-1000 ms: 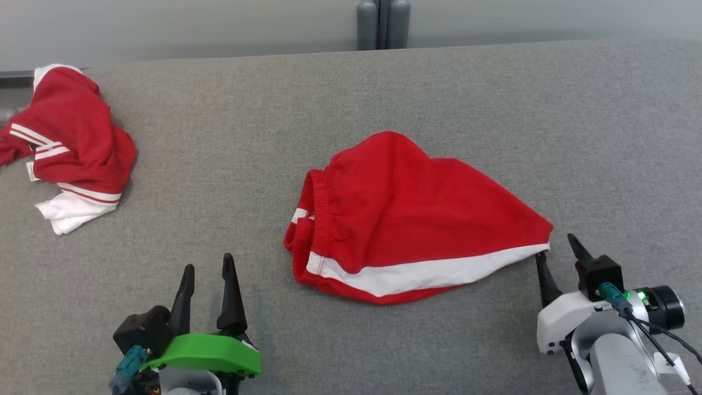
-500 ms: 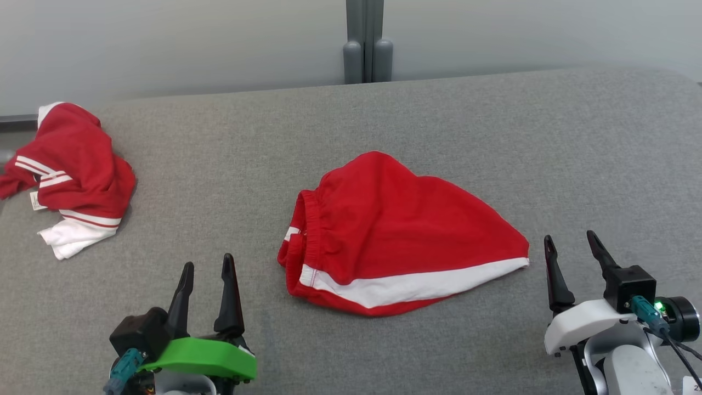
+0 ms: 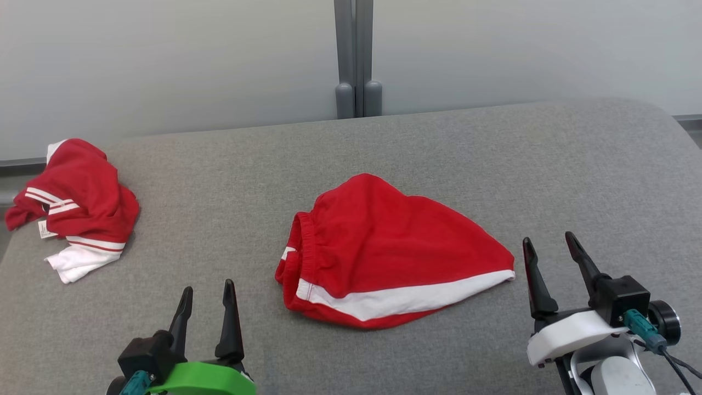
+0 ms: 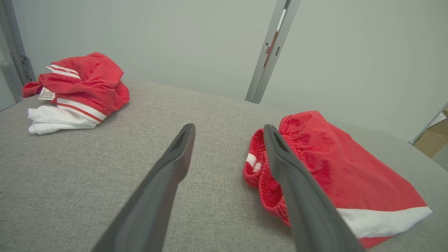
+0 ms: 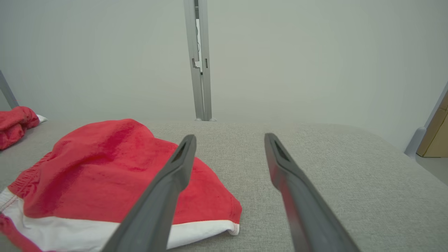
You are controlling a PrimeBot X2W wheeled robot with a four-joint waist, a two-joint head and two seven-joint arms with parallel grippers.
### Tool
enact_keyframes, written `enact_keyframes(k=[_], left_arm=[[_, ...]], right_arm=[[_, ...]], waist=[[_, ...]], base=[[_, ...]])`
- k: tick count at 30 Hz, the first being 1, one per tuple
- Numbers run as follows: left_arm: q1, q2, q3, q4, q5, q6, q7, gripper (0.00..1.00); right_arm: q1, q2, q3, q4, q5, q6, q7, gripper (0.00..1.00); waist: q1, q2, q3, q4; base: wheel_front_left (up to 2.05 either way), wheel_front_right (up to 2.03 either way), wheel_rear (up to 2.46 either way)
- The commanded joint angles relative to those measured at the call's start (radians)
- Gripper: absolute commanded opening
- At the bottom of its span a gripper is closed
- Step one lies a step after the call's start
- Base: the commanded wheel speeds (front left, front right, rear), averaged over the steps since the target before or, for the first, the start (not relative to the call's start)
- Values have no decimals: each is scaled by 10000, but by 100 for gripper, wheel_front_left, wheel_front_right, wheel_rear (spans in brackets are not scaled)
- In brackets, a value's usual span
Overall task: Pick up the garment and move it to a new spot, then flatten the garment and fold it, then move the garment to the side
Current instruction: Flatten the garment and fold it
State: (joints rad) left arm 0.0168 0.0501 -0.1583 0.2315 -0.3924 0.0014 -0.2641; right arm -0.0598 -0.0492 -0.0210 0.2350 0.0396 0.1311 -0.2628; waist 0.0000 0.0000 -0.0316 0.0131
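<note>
The garment (image 3: 384,247) is a pair of red shorts with a white stripe, lying folded in the middle of the grey padded table (image 3: 230,181). Its waistband faces left and its pointed corner faces right. The left wrist view has the garment (image 4: 325,164) to the right of my fingers; in the right wrist view the garment (image 5: 105,168) lies to the left. My left gripper (image 3: 207,288) stands open at the lower left, apart from the cloth. My right gripper (image 3: 548,244) is open just right of the garment's corner, holding nothing.
A second crumpled red and white garment (image 3: 77,203) lies at the table's left edge, also in the left wrist view (image 4: 77,87). A grey post (image 3: 354,60) stands against the pale wall behind the table. A cardboard box (image 5: 435,133) sits off the right end.
My right gripper opened the rest of the way and drew back from the garment's right corner. The head camera tilted up, so the whole scene sits lower in view. The left gripper stayed open.
</note>
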Motion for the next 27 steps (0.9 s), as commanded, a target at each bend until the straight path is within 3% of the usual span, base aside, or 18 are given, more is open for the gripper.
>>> enact_keyframes(k=[1,27], left_arm=[[185,10,72,-53,109,41,-5,100],[240,9,253,20,542,-21,-5,100]], right_arm=[[136,-22,76,-65,94,-6,-29,100],[195,-22,390,97,419,-5,-30,100]], waist=[[0,0,-41,-15],[0,0,91,-36]], base=[[0,0,0],[0,0,0]])
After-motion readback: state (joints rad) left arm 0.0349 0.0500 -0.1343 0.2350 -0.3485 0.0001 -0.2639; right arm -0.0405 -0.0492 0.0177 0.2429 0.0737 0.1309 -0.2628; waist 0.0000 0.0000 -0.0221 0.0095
